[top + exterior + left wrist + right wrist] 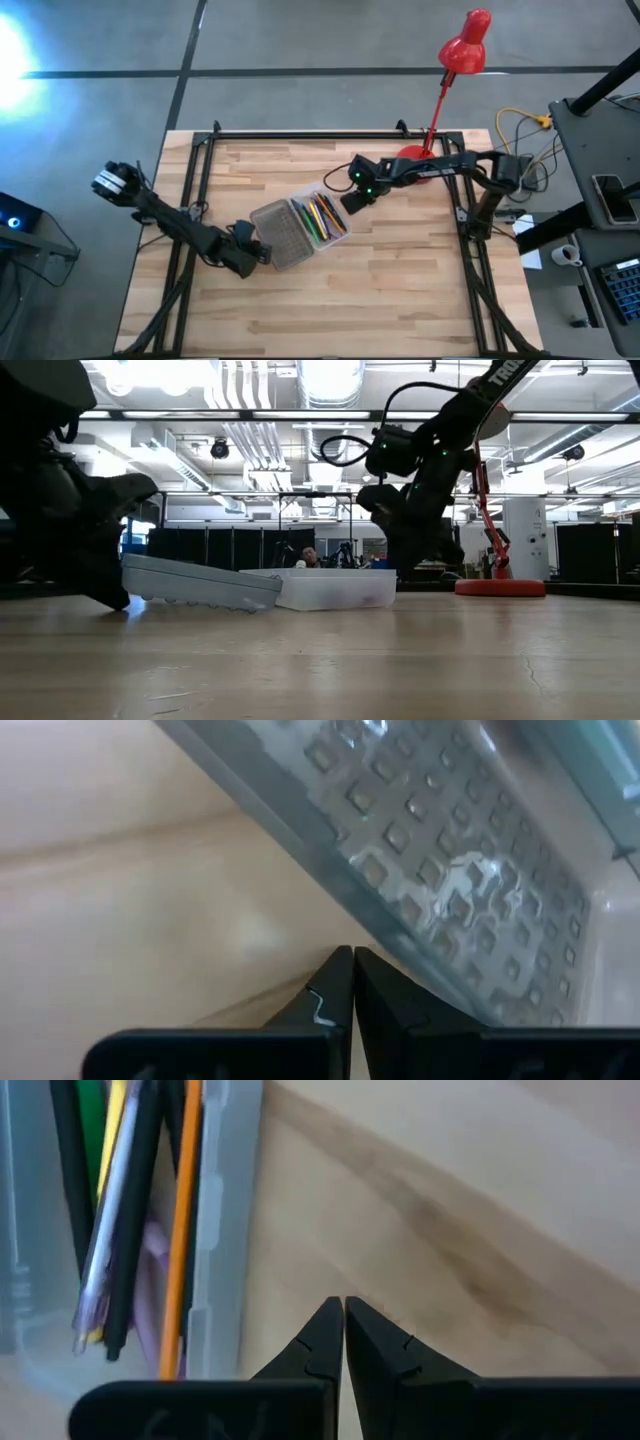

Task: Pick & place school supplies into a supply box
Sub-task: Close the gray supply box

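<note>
We look down on a wooden table (pixel 400 290) with 2 dark arms and an open supply box (pixel 300 231) near its middle. The box has 2 halves: a clear tray holding the school supplies (pixel 322 214), and a greyish ribbed lid (pixel 280 236) folded out flat on the side toward the left arm. In the right wrist view we see an orange pencil (pixel 184 1230), a green one (pixel 92 1140), black pens (pixel 135 1220) and a purple shape, perhaps the scissors, all lying inside the tray. No loose supplies show on the table.

The left gripper (pixel 256 254) sits low at the outer edge of the lid, its 2 fingers pressed together with nothing between them. The right gripper (pixel 356 200) hangs just beside the tray's far side, fingers also closed and empty, tips over bare wood.

We judge the packing looks done, so the remaining risk lies in closing the box or moving away. If the left gripper pushes the lid without catching its edge, the light box could slide toward the right gripper instead of folding. A nudge from the right gripper could tip the tray and spill the pens. Pens standing above the rim might block the lid. The red desk lamp (pixel 462 50) stands behind the right arm, near enough for a wide swing to strike.
</note>
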You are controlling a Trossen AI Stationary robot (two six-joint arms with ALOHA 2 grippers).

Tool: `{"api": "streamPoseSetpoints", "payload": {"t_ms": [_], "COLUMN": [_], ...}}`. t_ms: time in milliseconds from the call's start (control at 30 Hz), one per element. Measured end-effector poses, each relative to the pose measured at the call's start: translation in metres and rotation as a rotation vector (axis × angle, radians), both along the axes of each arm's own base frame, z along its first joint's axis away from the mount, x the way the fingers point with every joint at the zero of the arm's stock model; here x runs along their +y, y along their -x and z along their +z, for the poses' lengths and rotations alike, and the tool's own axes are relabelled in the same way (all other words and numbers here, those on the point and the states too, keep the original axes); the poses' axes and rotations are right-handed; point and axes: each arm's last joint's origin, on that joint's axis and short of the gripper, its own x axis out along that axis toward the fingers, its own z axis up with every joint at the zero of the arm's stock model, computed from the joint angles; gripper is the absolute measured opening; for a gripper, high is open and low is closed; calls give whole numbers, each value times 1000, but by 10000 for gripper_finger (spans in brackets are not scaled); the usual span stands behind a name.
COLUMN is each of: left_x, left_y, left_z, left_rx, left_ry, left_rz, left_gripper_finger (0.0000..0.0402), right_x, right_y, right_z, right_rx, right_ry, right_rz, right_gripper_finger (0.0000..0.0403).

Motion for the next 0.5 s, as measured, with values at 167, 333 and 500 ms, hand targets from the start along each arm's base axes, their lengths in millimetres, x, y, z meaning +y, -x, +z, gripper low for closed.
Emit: {"api": "streamPoseSetpoints", "payload": {"t_ms": [167,333,500], "left_x": [3,4,3], "left_y": [0,-3,-10], "left_z": [-1,1,10], "left_rx": [-27,-86,-178], "left_ry": [-69,-109,-171], "left_rz": [32,64,99], "left_gripper_finger": [0,0,0], "right_x": [0,1,3], "right_y": [-3,-5,-6], "right_z": [-6,-7,-6], "right_rx": [-5,-22,-35], "right_ry": [-13,-38,-51], "right_rz": [9,28,45], "right_gripper_finger": [8,8,8]}}
